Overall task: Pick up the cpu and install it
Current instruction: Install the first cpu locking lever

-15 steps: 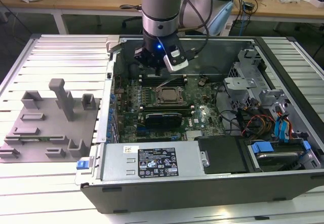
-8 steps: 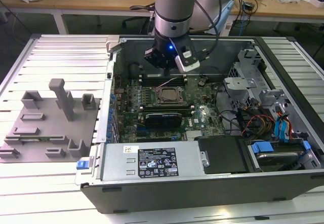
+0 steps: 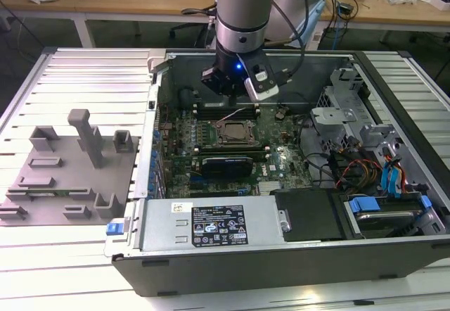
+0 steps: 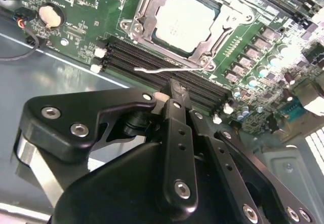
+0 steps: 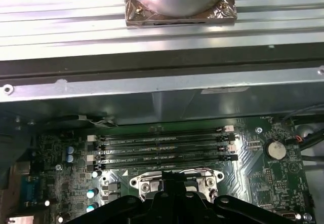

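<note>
The cpu [image 4: 185,19] is seated flat inside the metal-rimmed socket frame [image 4: 144,8] on the motherboard [image 3: 278,146], its silvery top exposed in the second wrist view. In the exterior view the socket lies near the middle of the open computer case [image 3: 281,255]. The arm [image 3: 242,15] is held at twelve o'clock of the socket. The jaws are pressed together with nothing pinched between them. They are poised over the memory slots [image 4: 147,62] just beside the socket, apart from the cpu. Grey fixture blocks [image 3: 70,163] are set on the slatted table [image 3: 84,72] at nine o'clock of the case.
</note>
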Available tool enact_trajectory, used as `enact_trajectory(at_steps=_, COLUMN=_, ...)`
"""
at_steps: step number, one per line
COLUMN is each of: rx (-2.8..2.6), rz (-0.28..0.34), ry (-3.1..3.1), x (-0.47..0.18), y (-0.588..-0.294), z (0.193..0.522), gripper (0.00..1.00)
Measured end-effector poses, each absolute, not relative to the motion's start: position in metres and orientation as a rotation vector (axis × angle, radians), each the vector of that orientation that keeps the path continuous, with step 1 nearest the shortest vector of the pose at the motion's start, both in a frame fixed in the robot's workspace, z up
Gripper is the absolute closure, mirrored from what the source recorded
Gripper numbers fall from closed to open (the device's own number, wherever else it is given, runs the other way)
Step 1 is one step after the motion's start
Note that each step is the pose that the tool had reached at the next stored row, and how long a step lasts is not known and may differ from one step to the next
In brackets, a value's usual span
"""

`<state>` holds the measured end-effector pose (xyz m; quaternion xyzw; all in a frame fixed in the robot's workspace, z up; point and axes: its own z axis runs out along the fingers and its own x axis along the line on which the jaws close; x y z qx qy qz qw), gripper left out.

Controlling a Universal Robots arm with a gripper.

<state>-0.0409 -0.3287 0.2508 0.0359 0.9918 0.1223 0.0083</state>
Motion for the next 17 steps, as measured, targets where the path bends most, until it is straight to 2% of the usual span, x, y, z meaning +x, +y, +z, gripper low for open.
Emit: enact_trajectory(at_steps=17, rx=0.109, rz=0.381, ry=3.088, x=-0.041, y=-0.329, z=0.228, gripper=0.89)
